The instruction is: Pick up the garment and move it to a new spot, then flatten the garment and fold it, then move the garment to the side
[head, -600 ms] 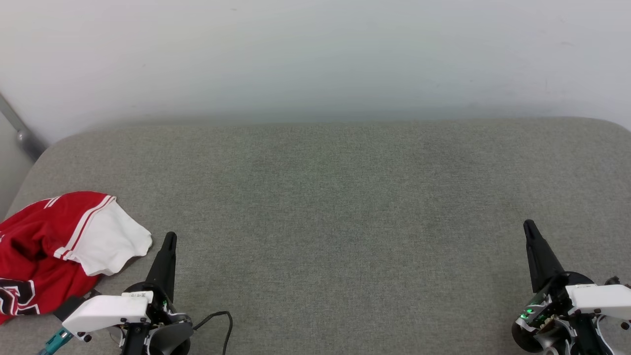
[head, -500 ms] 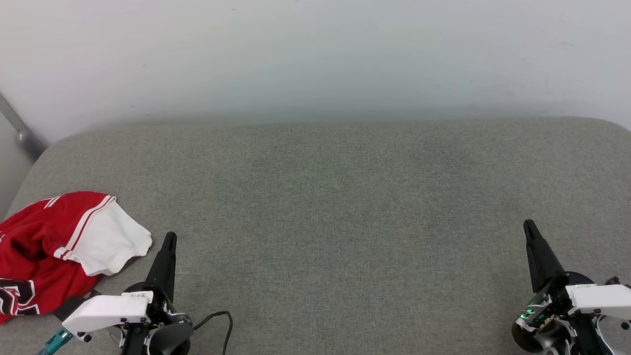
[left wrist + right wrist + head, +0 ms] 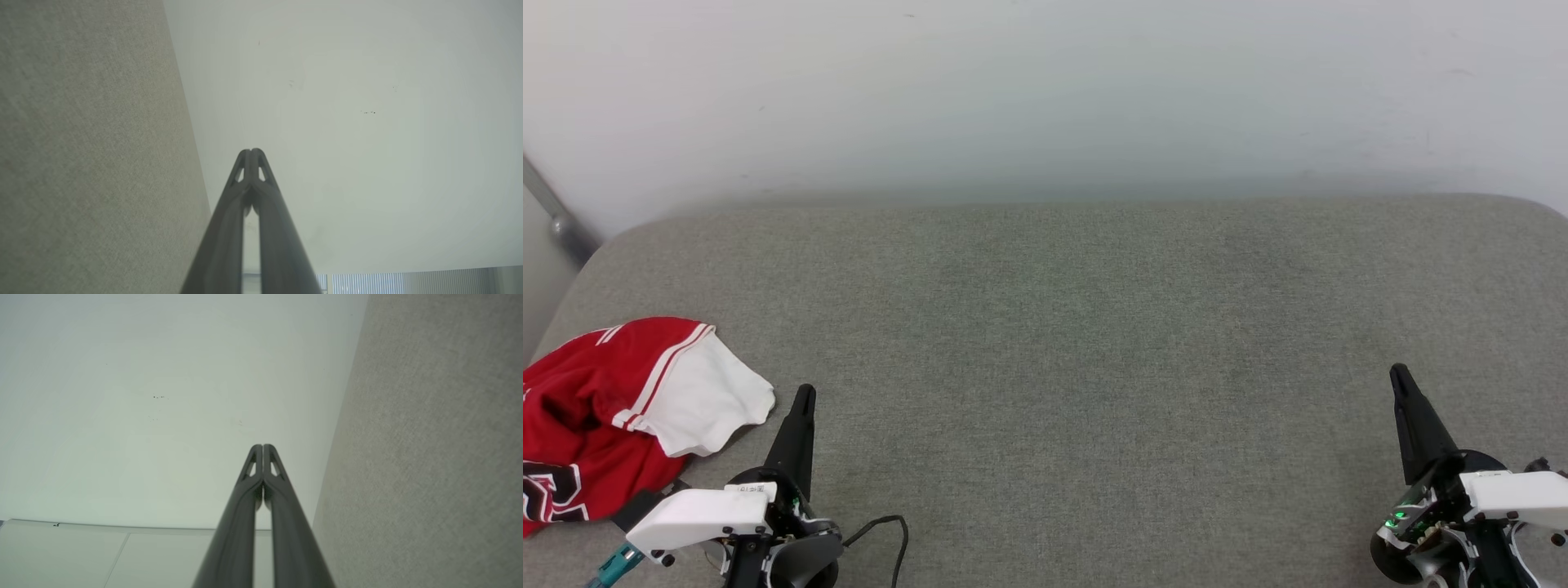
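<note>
Red jersey-style garment point(image 3: 580, 392) lies crumpled at the left edge of the grey fabric cushion point(image 3: 1078, 343), partly cut off by the head view's left border. Its white sleeve point(image 3: 711, 400) with red-white striped trim flops toward the right, and black white-outlined lettering point(image 3: 547, 494) shows low on the heap. Left gripper point(image 3: 803, 396) sits just beside the garment, on its right, fingers pointing up the view. The sleeve edge is near the fingertip but apart from it. That arm's wrist housing overlaps the garment's lower edge in view; cannot tell if they touch. Left jaws are pressed together with nothing between them; in the left wrist view the tips meet, cushion on one side, pale wall point(image 3: 1045, 90) on the other. Right gripper point(image 3: 1398, 376) is well apart from the garment, at the cushion's far right, also clenched and empty; its tips meet in the right wrist view. Black cable point(image 3: 886, 531) loops by the left gripper's base. Grey pipe point(image 3: 556, 216) slants at far left.
</note>
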`<state>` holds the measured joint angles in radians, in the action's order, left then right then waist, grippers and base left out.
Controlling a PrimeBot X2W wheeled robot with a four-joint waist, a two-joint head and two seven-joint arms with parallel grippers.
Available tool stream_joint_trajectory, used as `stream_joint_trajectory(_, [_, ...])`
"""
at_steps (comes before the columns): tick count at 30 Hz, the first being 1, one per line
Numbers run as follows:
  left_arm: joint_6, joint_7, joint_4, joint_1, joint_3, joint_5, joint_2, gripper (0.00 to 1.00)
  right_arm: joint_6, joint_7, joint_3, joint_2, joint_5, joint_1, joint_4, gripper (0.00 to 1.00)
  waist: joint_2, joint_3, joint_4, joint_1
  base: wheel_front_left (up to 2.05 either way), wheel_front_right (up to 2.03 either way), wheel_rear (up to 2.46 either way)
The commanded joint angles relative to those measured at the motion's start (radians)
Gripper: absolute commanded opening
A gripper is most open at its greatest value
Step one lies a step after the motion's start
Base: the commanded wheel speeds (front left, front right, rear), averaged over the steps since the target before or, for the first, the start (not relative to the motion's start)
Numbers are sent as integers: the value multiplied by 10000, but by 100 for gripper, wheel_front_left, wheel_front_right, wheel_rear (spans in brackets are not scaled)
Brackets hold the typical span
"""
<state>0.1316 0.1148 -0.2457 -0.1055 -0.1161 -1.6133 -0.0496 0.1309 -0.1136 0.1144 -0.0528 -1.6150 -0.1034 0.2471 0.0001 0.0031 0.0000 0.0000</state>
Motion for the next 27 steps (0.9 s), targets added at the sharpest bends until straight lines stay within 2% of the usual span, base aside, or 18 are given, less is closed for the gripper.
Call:
stream_joint_trajectory(1, [28,21,-1,-70,-22,15,27,0,-3,-7,1,46,54,-129,14,0,-1,0,0,0,0,0,0])
stream_joint_trajectory(5, [28,20,-1,-70,-21,15,27,0,-3,-6,1,46,54,-129,14,0,-1,0,0,0,0,0,0])
stream_joint_trajectory(6, [0,-1,2,-1,2,-3,0,100,0,1,-2,0,1,0,-2,100,-1,0,0,0,0,0,0])
stream_joint_trajectory(18, [-8,-525,317,-8,632,106,3,100,0,486,-275,-15,230,171,-276,100,-1,20,5,0,0,0,0])
stream_joint_trajectory(27, [-8,-949,464,-121,1018,1461,-86,100,0,941,-677,-229,1407,176,-482,100,-1,28,32,0,0,0,0])
